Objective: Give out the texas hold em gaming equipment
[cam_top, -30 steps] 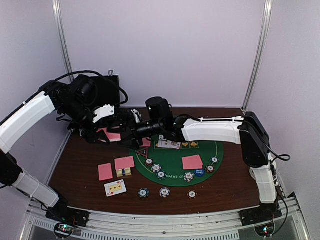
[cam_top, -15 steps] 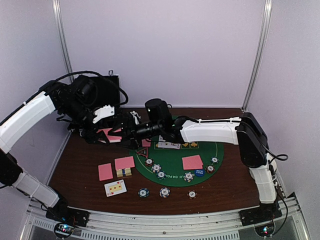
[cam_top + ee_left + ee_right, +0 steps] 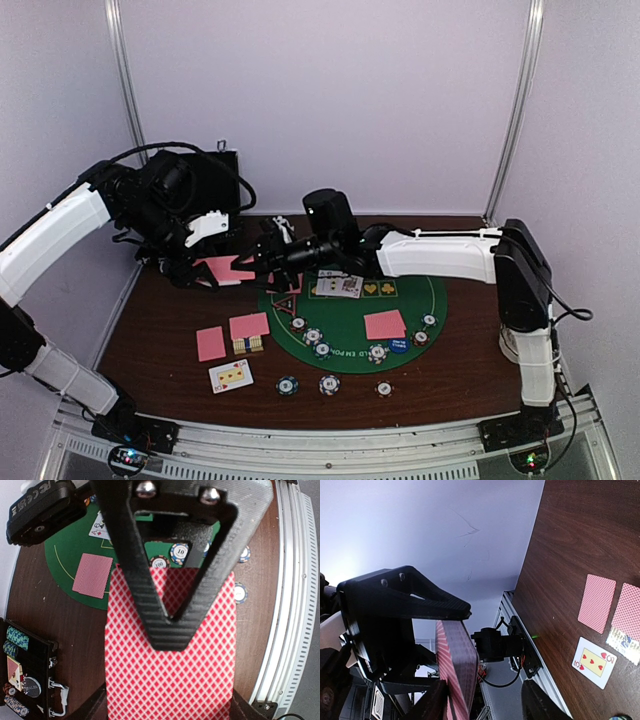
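My left gripper (image 3: 213,262) is shut on a deck of pink-backed playing cards (image 3: 170,675), held above the table's far left; its fingers press on the deck's two side edges. My right gripper (image 3: 485,702) straddles the free end of the deck (image 3: 456,662). One finger lies against the deck, the other stands apart from it. On the green felt mat (image 3: 405,300) lie a face-down card (image 3: 385,324), face-up cards (image 3: 338,287), a blue button (image 3: 399,346) and striped chips (image 3: 313,336).
The black hinged case (image 3: 215,185) stands open at the far left, with chips inside (image 3: 15,640). Two face-down cards (image 3: 211,342) (image 3: 249,326) and a face-up card (image 3: 230,376) lie left of the mat. Loose chips (image 3: 329,383) sit near the front edge.
My right gripper's jaws have narrowed round the deck and that arm has shifted slightly right. The left gripper and the deck have stayed put.
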`<state>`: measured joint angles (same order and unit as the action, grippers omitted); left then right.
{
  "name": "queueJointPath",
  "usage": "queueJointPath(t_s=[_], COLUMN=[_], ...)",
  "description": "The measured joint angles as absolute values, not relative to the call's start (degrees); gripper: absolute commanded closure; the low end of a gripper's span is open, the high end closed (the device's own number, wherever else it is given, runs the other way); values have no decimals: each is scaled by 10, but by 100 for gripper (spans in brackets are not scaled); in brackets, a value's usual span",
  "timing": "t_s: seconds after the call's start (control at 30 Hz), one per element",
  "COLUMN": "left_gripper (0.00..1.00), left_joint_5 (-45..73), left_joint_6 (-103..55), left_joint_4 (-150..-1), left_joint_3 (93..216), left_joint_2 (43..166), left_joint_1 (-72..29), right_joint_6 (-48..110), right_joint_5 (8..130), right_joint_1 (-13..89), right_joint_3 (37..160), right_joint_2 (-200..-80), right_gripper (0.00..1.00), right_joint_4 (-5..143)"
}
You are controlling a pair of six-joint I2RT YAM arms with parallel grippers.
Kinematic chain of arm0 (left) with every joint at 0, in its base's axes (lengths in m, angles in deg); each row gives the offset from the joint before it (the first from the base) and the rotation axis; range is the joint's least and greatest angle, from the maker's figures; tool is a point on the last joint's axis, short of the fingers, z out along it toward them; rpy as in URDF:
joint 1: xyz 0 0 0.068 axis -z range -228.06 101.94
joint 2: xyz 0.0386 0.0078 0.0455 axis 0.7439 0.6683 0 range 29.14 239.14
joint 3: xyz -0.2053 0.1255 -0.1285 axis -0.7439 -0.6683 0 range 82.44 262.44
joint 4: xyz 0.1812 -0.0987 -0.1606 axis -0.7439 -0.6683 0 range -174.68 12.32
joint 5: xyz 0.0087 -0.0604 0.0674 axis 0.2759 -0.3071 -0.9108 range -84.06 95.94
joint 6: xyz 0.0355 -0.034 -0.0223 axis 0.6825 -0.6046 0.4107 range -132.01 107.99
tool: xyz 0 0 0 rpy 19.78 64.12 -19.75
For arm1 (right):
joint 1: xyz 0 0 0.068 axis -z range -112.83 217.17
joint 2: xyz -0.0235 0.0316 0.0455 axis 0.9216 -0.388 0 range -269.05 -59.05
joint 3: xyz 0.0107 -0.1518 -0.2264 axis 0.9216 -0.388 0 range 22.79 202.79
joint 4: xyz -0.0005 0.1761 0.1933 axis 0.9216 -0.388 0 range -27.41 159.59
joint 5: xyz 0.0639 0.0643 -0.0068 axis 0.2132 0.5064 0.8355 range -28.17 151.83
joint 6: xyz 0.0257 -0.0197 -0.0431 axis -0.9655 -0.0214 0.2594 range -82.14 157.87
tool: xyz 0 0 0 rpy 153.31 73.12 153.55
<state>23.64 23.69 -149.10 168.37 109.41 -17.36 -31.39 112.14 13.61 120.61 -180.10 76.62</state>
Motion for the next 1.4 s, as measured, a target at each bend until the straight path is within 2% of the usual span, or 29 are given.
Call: queueJointPath(t_s=[0.73,1.1,1.4], left_gripper=[100,100,100], left_joint_5=[236,235,233], left_joint_6=[237,237,237], left_joint_4=[-1489,-1478,-1481], left_joint_3=[1684,1684,1684], left_joint_2=[1094,1094,1094], left_joint_1=[-174,-174,-174], right_joint_6=[-322,-302,-246], right_joint_5=[1135,1145,1145], right_joint_1=[137,163,265], right_joint_3=[1184,1164,1093], right_joint_2=[-1756,-1723,-1671], right_gripper=[100,100,100], right_joint_4=[747,712,656])
